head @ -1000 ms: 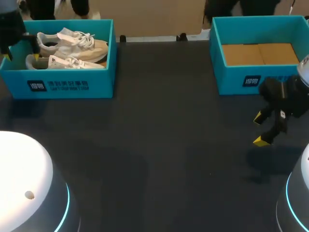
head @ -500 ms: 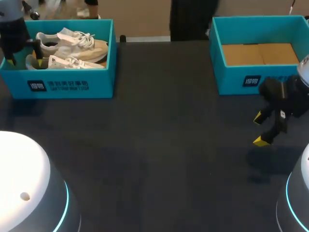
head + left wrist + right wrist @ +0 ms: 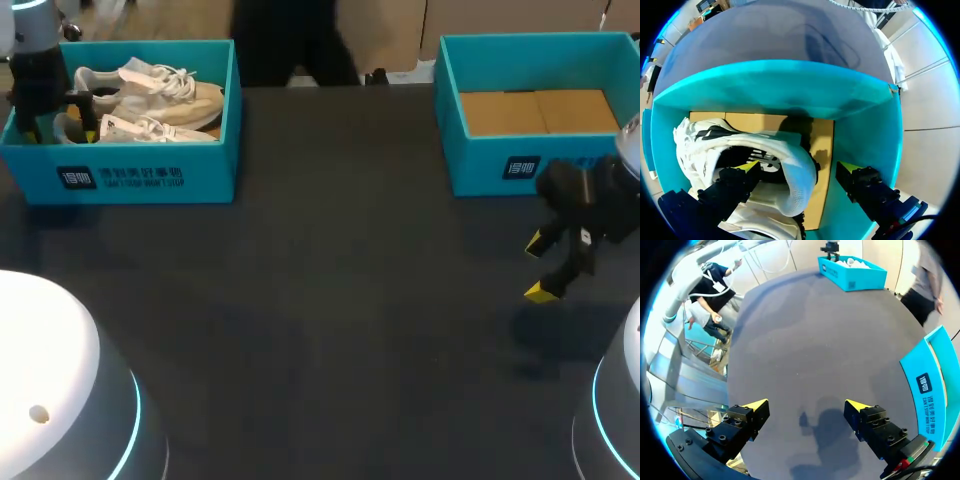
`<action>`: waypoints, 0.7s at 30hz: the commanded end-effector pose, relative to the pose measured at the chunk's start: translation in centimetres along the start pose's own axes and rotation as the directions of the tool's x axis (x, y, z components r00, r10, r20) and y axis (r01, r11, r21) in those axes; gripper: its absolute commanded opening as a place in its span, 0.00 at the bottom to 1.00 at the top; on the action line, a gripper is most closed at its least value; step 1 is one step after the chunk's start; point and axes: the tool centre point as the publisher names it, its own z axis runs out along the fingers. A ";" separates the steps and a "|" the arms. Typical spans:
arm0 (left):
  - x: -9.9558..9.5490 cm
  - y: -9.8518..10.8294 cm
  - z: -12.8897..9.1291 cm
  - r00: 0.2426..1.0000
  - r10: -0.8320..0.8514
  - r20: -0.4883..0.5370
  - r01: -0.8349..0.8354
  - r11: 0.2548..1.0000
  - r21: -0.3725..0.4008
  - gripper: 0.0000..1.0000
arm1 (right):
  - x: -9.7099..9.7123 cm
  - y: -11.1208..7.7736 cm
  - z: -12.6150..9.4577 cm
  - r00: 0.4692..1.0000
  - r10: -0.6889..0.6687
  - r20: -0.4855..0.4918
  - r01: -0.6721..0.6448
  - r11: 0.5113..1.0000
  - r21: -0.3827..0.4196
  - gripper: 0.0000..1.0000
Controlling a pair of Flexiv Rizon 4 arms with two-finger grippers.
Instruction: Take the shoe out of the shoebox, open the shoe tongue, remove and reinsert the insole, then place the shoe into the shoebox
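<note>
Your left gripper [image 3: 799,167] has come in from the far-left edge over the last second and dropped into the left shoebox [image 3: 140,175], at its left end. It is released, jaws wide, and straddling the heel of the nearer shoe [image 3: 765,150]: one finger sits in the shoe's opening, the other hangs between the heel and the box's end wall, clear of both. So nothing is gripped yet, but you look lined up for the first step, taking the shoe out.

That shoe stands upright along the near wall of the box, just beside a second shoe [image 3: 160,90] at the far side, and neither has shifted.

Your right gripper [image 3: 540,265] has not moved; it hangs released over the bare table [image 3: 330,300], just near of the right shoebox [image 3: 500,165], holding nothing.

In my judgement the next move is to clench on the heel collar and lift straight up, minding the close box wall
</note>
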 end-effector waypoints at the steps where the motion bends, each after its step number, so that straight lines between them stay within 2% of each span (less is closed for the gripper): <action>1: 0.3 0.7 0.3 1.000 0.000 0.006 0.000 1.000 0.017 1.00 | 0.1 0.0 0.1 1.000 0.000 0.002 0.000 1.000 0.002 1.00; 12: 0.2 0.1 1.8 1.000 0.023 -0.016 -0.023 0.999 0.043 0.99 | 0.1 0.0 0.1 1.000 0.000 0.002 0.000 1.000 0.002 1.00; 15: 0.1 0.0 2.3 0.999 0.024 -0.024 -0.022 0.998 0.051 0.93 | 0.1 0.0 0.1 1.000 0.000 0.002 0.000 1.000 0.002 1.00; 19: 0.1 -0.1 2.7 0.999 0.022 -0.028 -0.020 0.998 0.062 0.77 | 0.1 0.0 0.1 1.000 0.000 0.002 0.000 1.000 0.002 1.00; 21: 0.2 -0.2 2.9 0.999 0.021 -0.030 -0.019 0.998 0.066 0.75 | 0.1 0.0 0.1 1.000 0.000 0.002 0.000 1.000 0.002 1.00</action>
